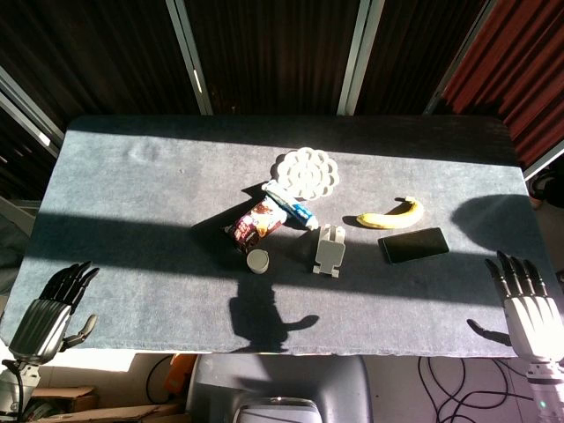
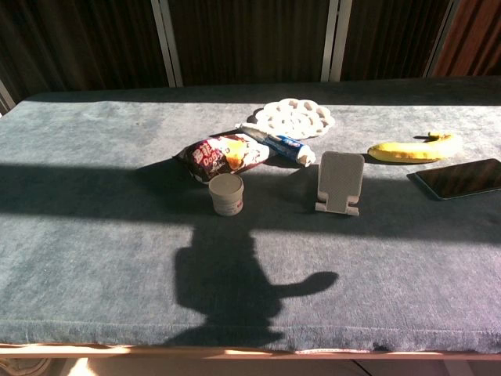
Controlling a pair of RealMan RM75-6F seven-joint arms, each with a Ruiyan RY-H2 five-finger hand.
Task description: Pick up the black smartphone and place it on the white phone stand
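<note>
Grey cloth covers the table (image 1: 132, 282). Nearest, at its front corners, both hands hover with fingers spread and nothing in them: the left hand (image 1: 55, 308) at about 8 o'clock from the table's middle, the right hand (image 1: 527, 300) at about 4 o'clock. Neither shows in the chest view.

Further in, the phone (image 1: 414, 244) lies flat, screen up, at 3 o'clock from the stand (image 1: 330, 249) and apart from it, the right hand the closer of the two. A small tub (image 1: 258, 261) sits at the stand's 9 o'clock. Beyond are a snack bag (image 1: 256, 223), a tube (image 1: 291, 204), a banana (image 1: 391, 214) just past the phone, and a white trivet (image 1: 307, 172) farthest off.

The phone looks stiff, thin, glossy and likely slippery, light but breakable. Lying flush on cloth, it offers little edge; I would pinch across its long edges, fingers dug under one side, and avoid pressing the glass.
</note>
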